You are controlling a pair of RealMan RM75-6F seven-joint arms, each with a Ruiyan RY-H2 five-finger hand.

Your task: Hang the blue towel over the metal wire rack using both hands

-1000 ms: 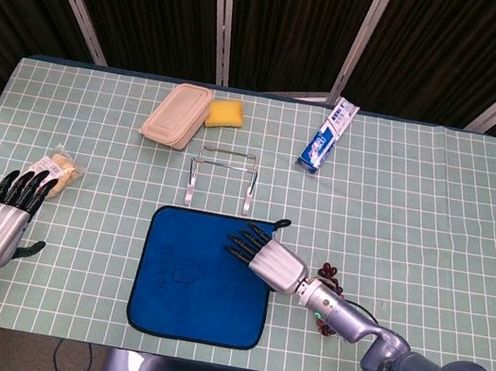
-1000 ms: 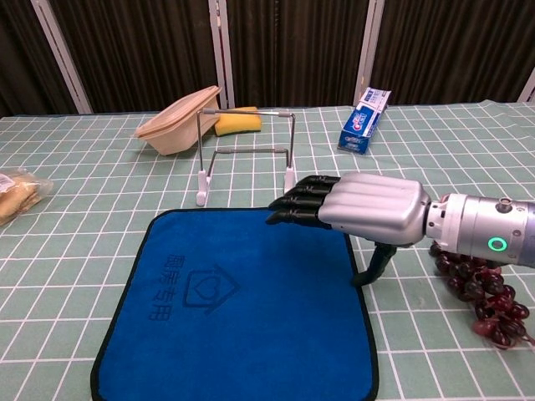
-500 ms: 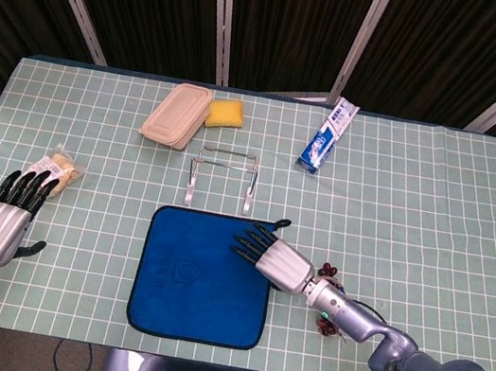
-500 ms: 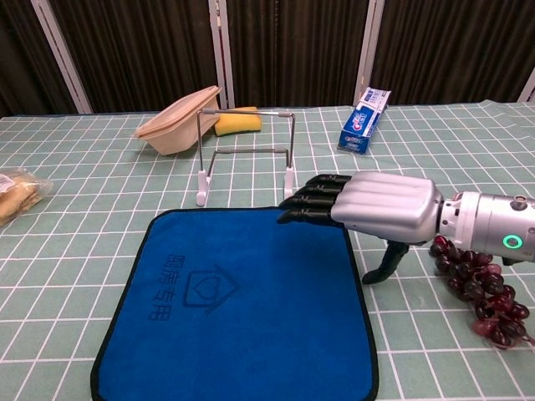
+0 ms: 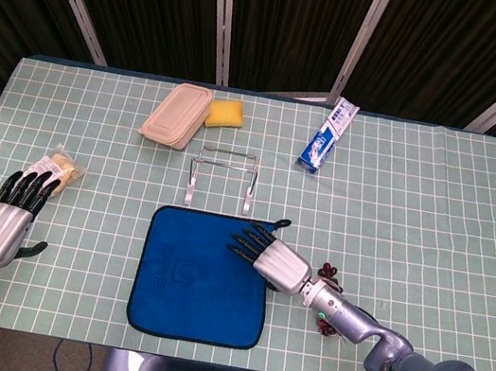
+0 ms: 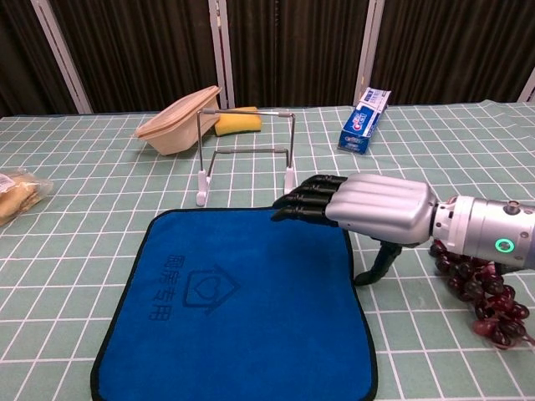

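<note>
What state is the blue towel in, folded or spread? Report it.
Spread. The blue towel lies flat as one square on the table, all four black-edged corners showing, its printed logo uncovered in the chest view.

Your head view looks steeply down from high up, taking in the whole table (image 5: 414,224). Your chest view sits low and close, facing level across it. Both share the towel (image 5: 203,278), the rack (image 6: 247,154) and your right hand (image 6: 376,209).

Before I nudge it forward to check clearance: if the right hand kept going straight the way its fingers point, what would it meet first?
Probably the metal wire rack. The right hand points across the blue towel's far right corner toward the rack's right foot; depth is unclear, so it might pass just beside it.
</note>
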